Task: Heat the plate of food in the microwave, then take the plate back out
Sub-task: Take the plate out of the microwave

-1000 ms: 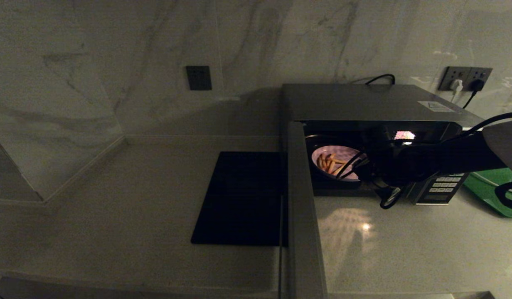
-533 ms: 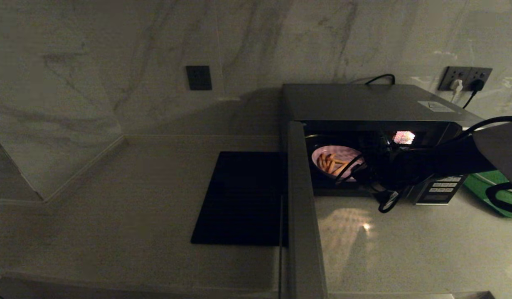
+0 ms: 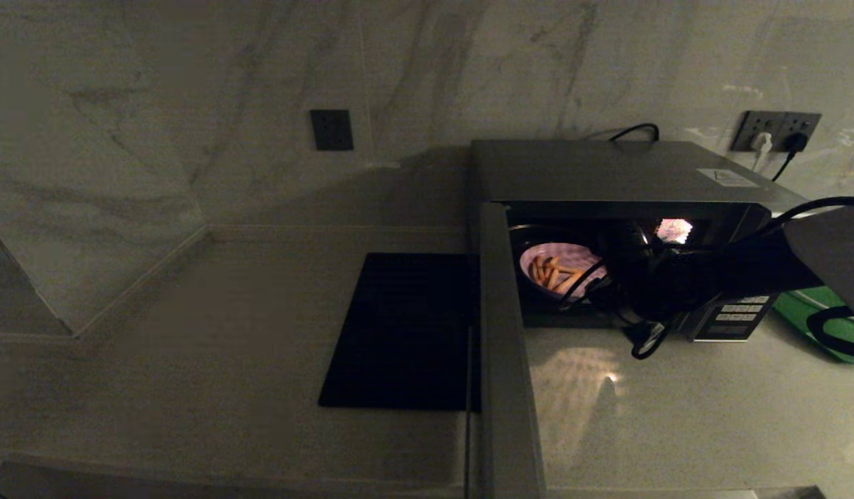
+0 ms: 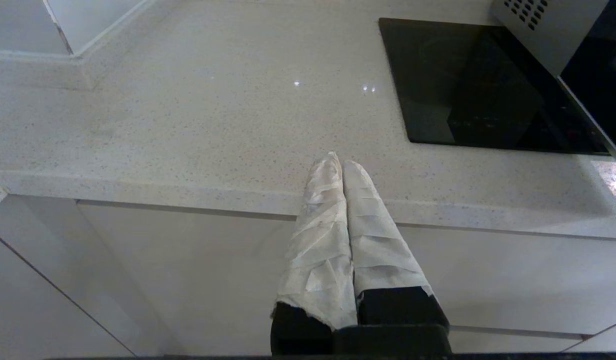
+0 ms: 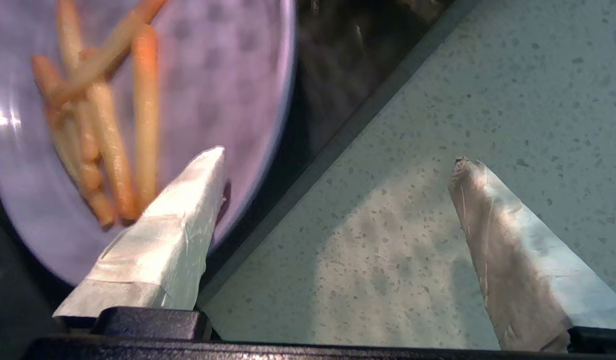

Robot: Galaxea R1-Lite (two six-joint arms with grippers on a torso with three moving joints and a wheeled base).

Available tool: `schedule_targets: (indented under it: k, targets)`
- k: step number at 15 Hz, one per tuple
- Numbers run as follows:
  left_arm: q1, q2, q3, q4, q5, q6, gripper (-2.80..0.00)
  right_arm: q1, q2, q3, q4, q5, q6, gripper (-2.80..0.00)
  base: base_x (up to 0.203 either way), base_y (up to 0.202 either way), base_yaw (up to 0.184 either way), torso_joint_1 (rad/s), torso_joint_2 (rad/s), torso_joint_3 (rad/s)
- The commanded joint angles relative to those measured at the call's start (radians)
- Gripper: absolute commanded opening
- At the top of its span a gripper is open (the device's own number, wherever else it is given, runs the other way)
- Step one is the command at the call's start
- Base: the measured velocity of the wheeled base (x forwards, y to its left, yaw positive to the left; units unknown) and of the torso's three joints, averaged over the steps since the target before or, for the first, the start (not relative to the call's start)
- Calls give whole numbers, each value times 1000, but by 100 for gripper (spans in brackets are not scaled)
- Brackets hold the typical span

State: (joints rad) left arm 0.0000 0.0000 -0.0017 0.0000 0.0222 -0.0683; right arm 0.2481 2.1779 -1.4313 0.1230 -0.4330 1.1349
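Observation:
The microwave (image 3: 607,173) stands at the back right with its door (image 3: 503,346) swung wide open and its cavity lit. Inside lies the lilac plate of food (image 3: 562,267), fries on it, also close up in the right wrist view as the plate (image 5: 213,75). My right gripper (image 5: 338,155) is open at the cavity's mouth. One fingertip (image 5: 208,170) hangs over the plate's near rim, the other over the speckled counter (image 5: 438,100); nothing is held. In the head view the dark right wrist (image 3: 659,284) hides the plate's right edge. My left gripper (image 4: 338,160) is shut and empty, parked at the counter's front edge.
A flat black mat (image 3: 406,333) lies left of the open door. The button panel (image 3: 735,315) is just below the arm. A green tray (image 3: 812,308) sits at the far right. Wall sockets (image 3: 773,132) with plugged cables are behind the microwave.
My right wrist has barely moved. The plate stays in the cavity.

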Motion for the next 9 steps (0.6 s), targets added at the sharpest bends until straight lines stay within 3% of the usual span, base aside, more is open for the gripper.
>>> schedule_targets:
  k: [1, 9]
  targets:
    - [0, 0, 0, 0, 1, -1, -280, 0, -3, 14, 1, -3, 9, 0, 0, 0, 0, 0, 0, 0]
    - [0, 0, 0, 0, 1, -1, -280, 0, -26, 31, 1, -4, 9, 0, 0, 0, 0, 0, 0, 0]
